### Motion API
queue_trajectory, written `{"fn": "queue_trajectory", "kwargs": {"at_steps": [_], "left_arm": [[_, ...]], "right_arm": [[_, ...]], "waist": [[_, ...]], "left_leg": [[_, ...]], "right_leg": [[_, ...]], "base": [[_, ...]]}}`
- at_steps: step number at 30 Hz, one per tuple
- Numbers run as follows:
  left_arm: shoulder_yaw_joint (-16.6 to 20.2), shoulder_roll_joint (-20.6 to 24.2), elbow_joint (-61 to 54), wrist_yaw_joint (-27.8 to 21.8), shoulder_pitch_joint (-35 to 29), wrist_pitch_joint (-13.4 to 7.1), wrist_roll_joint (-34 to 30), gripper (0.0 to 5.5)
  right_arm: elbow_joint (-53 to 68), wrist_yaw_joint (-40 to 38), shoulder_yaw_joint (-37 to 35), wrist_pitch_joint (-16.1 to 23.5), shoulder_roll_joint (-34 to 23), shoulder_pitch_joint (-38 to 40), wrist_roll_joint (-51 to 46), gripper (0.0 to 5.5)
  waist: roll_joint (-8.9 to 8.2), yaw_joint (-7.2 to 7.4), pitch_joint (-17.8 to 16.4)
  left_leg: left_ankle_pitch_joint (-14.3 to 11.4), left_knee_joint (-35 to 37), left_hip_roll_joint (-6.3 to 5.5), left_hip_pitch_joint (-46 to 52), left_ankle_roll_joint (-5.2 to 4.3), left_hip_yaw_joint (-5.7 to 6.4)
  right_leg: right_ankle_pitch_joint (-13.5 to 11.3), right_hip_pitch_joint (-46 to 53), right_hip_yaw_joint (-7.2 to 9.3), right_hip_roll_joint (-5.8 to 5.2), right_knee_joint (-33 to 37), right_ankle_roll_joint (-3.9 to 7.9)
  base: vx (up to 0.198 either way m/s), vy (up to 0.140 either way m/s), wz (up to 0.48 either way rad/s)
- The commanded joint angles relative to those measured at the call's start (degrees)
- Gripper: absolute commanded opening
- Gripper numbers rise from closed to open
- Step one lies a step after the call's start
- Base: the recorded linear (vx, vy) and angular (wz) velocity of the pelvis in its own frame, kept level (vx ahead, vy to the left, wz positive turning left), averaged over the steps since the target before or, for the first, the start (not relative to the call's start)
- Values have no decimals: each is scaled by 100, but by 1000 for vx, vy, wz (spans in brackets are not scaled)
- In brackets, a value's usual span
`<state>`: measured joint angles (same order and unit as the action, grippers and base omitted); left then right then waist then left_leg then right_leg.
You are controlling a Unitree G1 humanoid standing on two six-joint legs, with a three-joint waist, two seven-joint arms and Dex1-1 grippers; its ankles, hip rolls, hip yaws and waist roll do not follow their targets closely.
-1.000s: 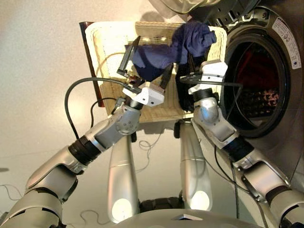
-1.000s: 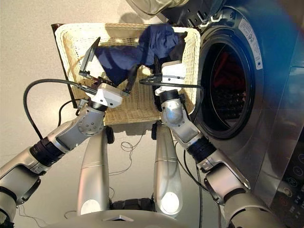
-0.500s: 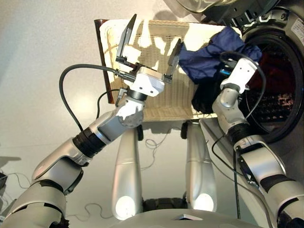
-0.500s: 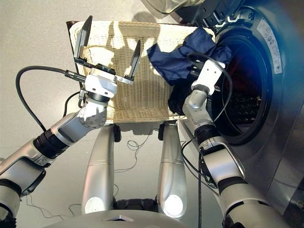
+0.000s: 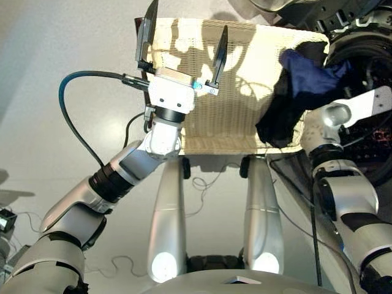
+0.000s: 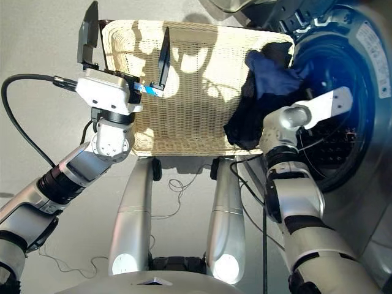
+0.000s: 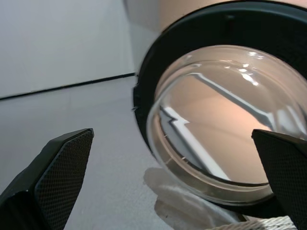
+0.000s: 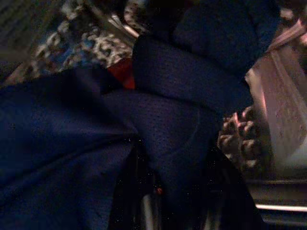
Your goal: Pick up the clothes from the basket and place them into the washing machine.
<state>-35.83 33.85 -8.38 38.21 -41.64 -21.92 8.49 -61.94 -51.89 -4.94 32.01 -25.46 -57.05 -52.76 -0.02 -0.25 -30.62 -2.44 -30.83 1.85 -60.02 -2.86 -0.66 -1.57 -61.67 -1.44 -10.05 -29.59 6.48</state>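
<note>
Two garments — navy and black — at frame right, by the drum; right gripper state indeterminate, left gripper spread.

**Silver arms, black joints, white wrist housings**

Both arms are glossy silver-grey shells broken by black ribbed joint rings. The left claw, upper left of the frame, has two thin black fingers with textured pads on a white box-shaped housing. A thick dark cable loops from it. The right arm ends in a white block.
</note>
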Motion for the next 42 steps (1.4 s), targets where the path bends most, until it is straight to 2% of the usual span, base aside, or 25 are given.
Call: {"fn": "queue_trajectory", "kwargs": {"at_steps": [1, 2, 3, 4, 5, 6, 7, 8, 9, 10, 11, 12, 13, 15, 16, 19, 27, 34, 35, 36, 41, 42], "left_arm": [[-302, -468, -406, 381, 59, -103, -383, 550], [-320, -488, -376, 398, -21, -96, -396, 550], [-649, -585, -432, 379, -250, 142, -643, 550], [-804, -619, -389, 418, -423, 276, -841, 550], [-901, -598, -410, 442, -545, 312, -962, 550], [-955, -624, -370, 497, -590, 379, -1070, 550], [-1013, -638, -366, 565, -692, 417, -1173, 550], [-1090, -637, -349, 585, -713, 439, -1257, 550], [-1209, -306, -521, 376, -508, 418, -1477, 550], [-1205, -272, -366, 599, -423, 549, -1681, 550], [-1286, -428, -405, 639, -471, 530, -1607, 550], [-1346, -169, -858, 560, -272, 320, -1587, 550], [-1322, -156, -662, 703, -284, 530, -1740, 550], [-1546, -376, -741, 652, -475, 582, -1709, 550], [-1511, -367, -783, 594, -496, 586, -1678, 550], [-1484, -327, -784, 533, -445, 574, -1677, 550], [-1473, -213, -612, 439, -408, 557, -1628, 550], [-1413, 46, -634, 457, -305, 412, -1529, 550], [-1417, 80, -643, 446, -295, 402, -1505, 550], [-1414, 87, -651, 428, -273, 399, -1484, 550], [-1307, 154, -694, 319, -189, 330, -1360, 550], [-1313, 151, -694, 317, -168, 330, -1357, 550]], "right_arm": [[-62, -294, -137, 581, -394, 181, -658, 0], [-76, -302, -148, 597, -420, 129, -657, 0], [-182, -256, -13, 447, -521, 67, -763, 0], [-376, -372, -91, 421, -589, 5, -749, 0], [-354, -391, -11, 399, -675, -57, -708, 0], [-371, -454, -23, 374, -748, -50, -688, 0], [-385, -558, -52, 366, -831, -96, -663, 0], [-374, -603, -29, 361, -898, -84, -635, 0], [-343, -637, -106, 396, -1118, 20, -614, 0], [-343, -690, -173, 379, -1133, 78, -531, 0], [-401, -826, -135, 416, -1124, -19, -507, 0], [-334, -777, -86, 368, -1357, 79, -523, 0], [-403, -763, -133, 282, -1404, 78, -501, 0], [-549, -754, 65, 261, -1547, -236, -531, 0], [-571, -697, 68, 226, -1681, -331, -573, 0], [-467, -495, 111, 341, -1941, -472, -730, 0], [-395, -178, 270, 364, -2322, -596, -684, 0], [-389, 108, 310, 491, -2522, -606, -629, 0], [-396, 171, 308, 515, -2515, -603, -670, 86], [-381, 312, 314, 515, -2485, -595, -769, 550], [-197, 797, 330, 621, -2178, -443, -993, 550], [-199, 798, 333, 621, -2170, -421, -994, 550]], "waist": [[420, 193, 83], [426, 175, 83], [387, 217, 83], [382, 242, 83], [379, 218, 83], [377, 236, 83], [379, 244, 83], [384, 244, 83], [448, 216, 83], [427, 214, 83], [427, 203, 83], [489, 163, 83], [465, 184, 83], [481, 127, 83], [519, 135, 83], [571, 116, 83], [544, 166, 83], [511, 161, 83], [510, 159, 83], [504, 159, 83], [476, 156, 83], [472, 158, 83]], "left_leg": [[-45, -108, 38, -46, -75, -143], [17, -108, 35, -135, -68, -150], [-96, -296, 38, -198, -65, -118], [-116, -401, 44, -306, -60, -119], [-55, -426, 43, -452, -50, -108], [-143, -547, 46, -505, -61, -87], [-90, -594, 63, -645, -58, -84], [-197, -708, 76, -660, -67, -62], [-197, -771, 58, -763, -62, -59], [-217, -841, 63, -827, -60, -40], [-257, -936, 56, -889, -55, -39], [-258, -999, 37, -985, -41, -48], [-266, -1060, 44, -1064, -34, -29], [-301, -1204, 20, -1207, -17, -30], [-219, -1204, 32, -1337, -3, -46], [-358, -1460, 32, -1482, -1, -68], [-382, -1632, 71, -1681, 4, -110], [-366, -1592, 71, -1622, 4, -88], [-364, -1589, 70, -1614, 4, -83], [-360, -1580, 68, -1604, 5, -80], [-298, -1494, 81, -1550, 16, -94], [-347, -1508, 81, -1507, 8, -91]], "right_leg": [[382, -60, -291, 277, -425, -24], [325, -152, -298, 276, -428, -30], [435, -193, -314, 298, -604, -44], [441, -277, -313, 303, -698, -55], [391, -404, -314, 305, -714, -64], [469, -444, -324, 320, -823, -68], [426, -580, -327, 320, -865, -80], [536, -603, -327, 329, -996, -81], [550, -727, -336, 332, -1064, -84], [577, -792, -319, 331, -1152, -87], [626, -858, -316, 345, -1272, -98], [633, -966, -332, 344, -1338, -104], [635, -1036, -326, 342, -1397, -108], [694, -1190, -325, 359, -1582, -119], [629, -1318, -325, 369, -1595, -121], [774, -1508, -317, 429, -1891, -108], [804, -1714, -287, 467, -2064, -105], [807, -1658, -268, 483, -2047, -102], [805, -1648, -266, 489, -2049, -103], [797, -1633, -263, 492, -2038, -103], [732, -1552, -255, 489, -1940, -120], [780, -1511, -258, 490, -1958, -114]], "base": [[0, 0, 0], [0, 0, 0], [0, 0, 0], [0, 0, 0], [0, 0, 0], [-57, -23, -31], [0, 0, 0], [0, 0, 0], [0, 0, 0], [0, 0, 0], [0, 0, 0], [0, 0, 0], [0, 0, 0], [0, 0, 0], [0, 0, 0], [-17, 2, 3], [0, 0, 0], [0, 0, 0], [0, 0, 0], [0, 0, 0], [0, 0, 0], [0, 0, 0]]}}
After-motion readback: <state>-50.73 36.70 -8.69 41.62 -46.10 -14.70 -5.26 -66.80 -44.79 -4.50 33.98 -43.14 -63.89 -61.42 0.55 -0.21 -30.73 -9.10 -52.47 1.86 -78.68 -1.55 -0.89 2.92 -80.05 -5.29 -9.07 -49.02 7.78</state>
